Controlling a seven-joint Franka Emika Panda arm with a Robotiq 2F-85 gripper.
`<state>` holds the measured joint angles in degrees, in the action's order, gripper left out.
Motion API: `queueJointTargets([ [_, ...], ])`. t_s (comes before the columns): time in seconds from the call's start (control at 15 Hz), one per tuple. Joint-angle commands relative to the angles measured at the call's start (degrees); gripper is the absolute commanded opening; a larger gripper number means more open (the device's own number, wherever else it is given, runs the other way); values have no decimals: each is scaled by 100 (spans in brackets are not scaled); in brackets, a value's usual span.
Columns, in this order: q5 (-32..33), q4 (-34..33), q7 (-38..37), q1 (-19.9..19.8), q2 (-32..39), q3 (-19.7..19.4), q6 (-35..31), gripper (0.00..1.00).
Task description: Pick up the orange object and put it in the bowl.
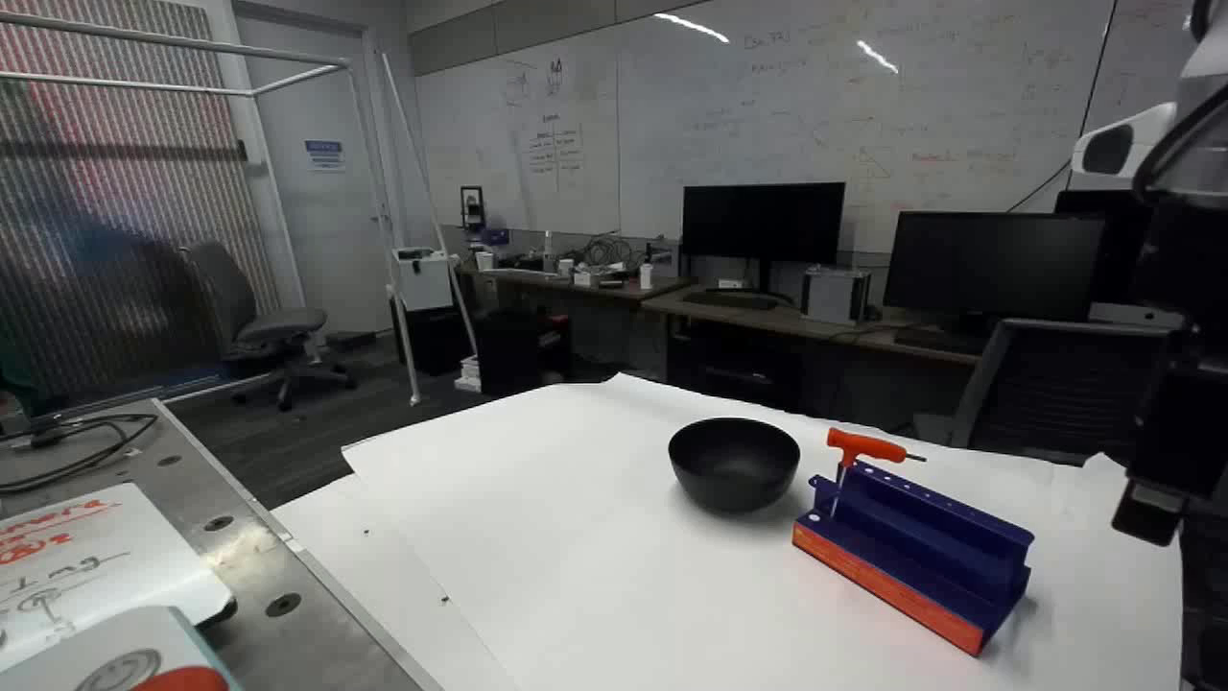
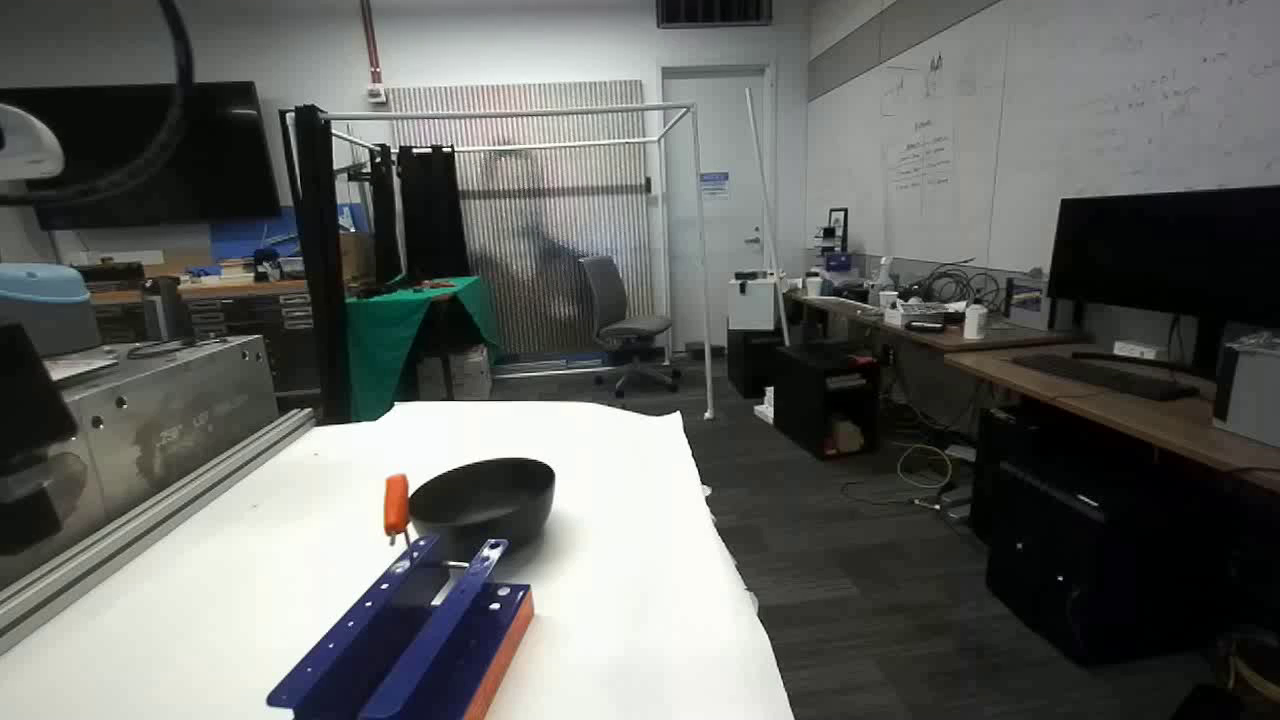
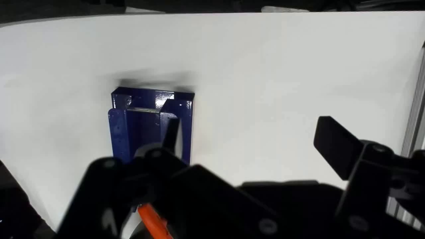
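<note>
The orange object is a T-shaped tool with an orange-red handle and thin metal shaft. It stands upright in one end of the blue rack in both exterior views (image 1: 868, 446) (image 2: 396, 505). Part of its handle shows at the bottom of the wrist view (image 3: 153, 220). The glossy black bowl (image 1: 734, 465) sits on the white table beside that end of the rack and also shows in an exterior view (image 2: 485, 505). My gripper (image 3: 250, 137) is open and empty, with its fingers wide apart above the table. It also shows at an exterior view's right edge (image 1: 1148, 509), apart from the tool.
The blue rack (image 1: 911, 557) with an orange-red base edge lies on the white-covered table (image 1: 576, 576); it also shows in the wrist view (image 3: 119, 132). A metal bench (image 1: 240, 547) adjoins the table. A chair (image 1: 1065, 384) and desks with monitors (image 1: 763, 226) stand beyond.
</note>
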<state>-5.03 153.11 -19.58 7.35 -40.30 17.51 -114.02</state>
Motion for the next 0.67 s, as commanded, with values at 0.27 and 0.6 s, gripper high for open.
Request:
queueJointTargets([
  [0.27, 41, -41, -31, 56, -3, -53, 7, 100],
  [0.6, 234, -1014, 659, -254, 1271, -579, -924, 100],
])
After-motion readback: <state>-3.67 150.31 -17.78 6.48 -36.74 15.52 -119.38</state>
